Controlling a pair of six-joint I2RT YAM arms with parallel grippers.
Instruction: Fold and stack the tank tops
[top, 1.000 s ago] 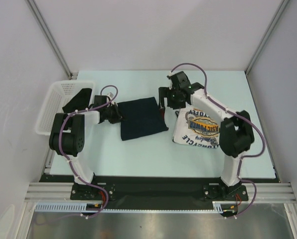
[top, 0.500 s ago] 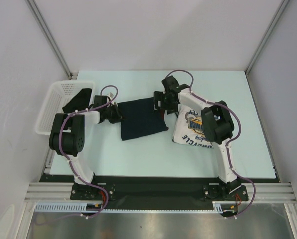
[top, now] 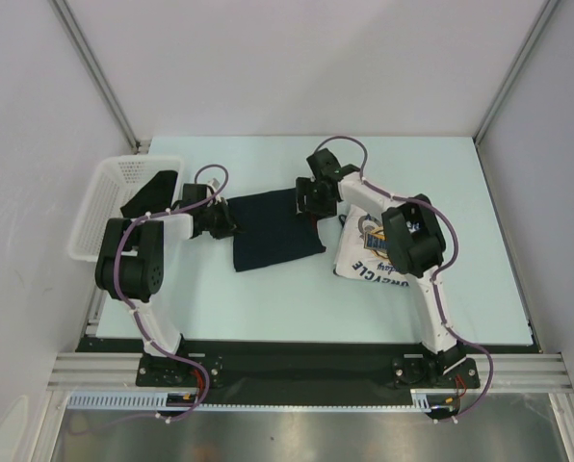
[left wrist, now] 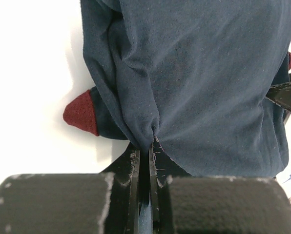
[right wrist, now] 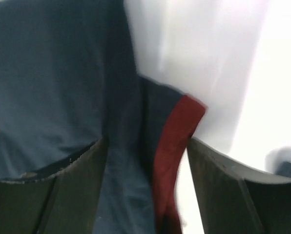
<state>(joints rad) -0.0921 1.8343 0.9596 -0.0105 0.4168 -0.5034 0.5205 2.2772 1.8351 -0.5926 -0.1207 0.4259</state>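
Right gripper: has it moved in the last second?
Yes. The right gripper shifted left, away from the white top, to the right edge of the navy top.

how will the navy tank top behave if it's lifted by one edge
Probably floppy: the navy tank top bunches into creases where the left gripper pinches it. Lifted there, the thin cloth would likely sag and unfold.

A white mesh basket [top: 91, 218] sits at the left edge of the pale surface [top: 268, 298], with a dark item [top: 152, 192] inside.
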